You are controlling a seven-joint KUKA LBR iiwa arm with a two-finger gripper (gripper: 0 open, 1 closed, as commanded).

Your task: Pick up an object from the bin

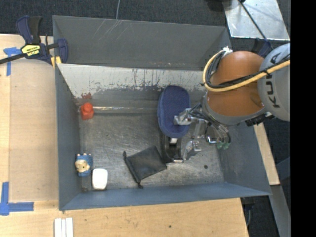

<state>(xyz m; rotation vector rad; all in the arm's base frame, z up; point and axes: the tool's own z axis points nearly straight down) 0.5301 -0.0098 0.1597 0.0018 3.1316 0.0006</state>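
Observation:
My gripper (189, 138) hangs low in the right half of the bin, under the arm's orange cover. Its tip is at the right edge of a flat black pouch (144, 164) that lies on the floor near the front wall. Just left of and behind the gripper stands a dark blue oval thing (171, 108), leaning towards the back wall and touching or nearly touching the gripper's metal body. Nothing can be made out held in the gripper.
An orange cap-like piece (87, 111) sits at the back left. A small blue and yellow figure (83, 165) and a white block (99, 178) lie in the front left corner. Bare floor stretches between them and the pouch.

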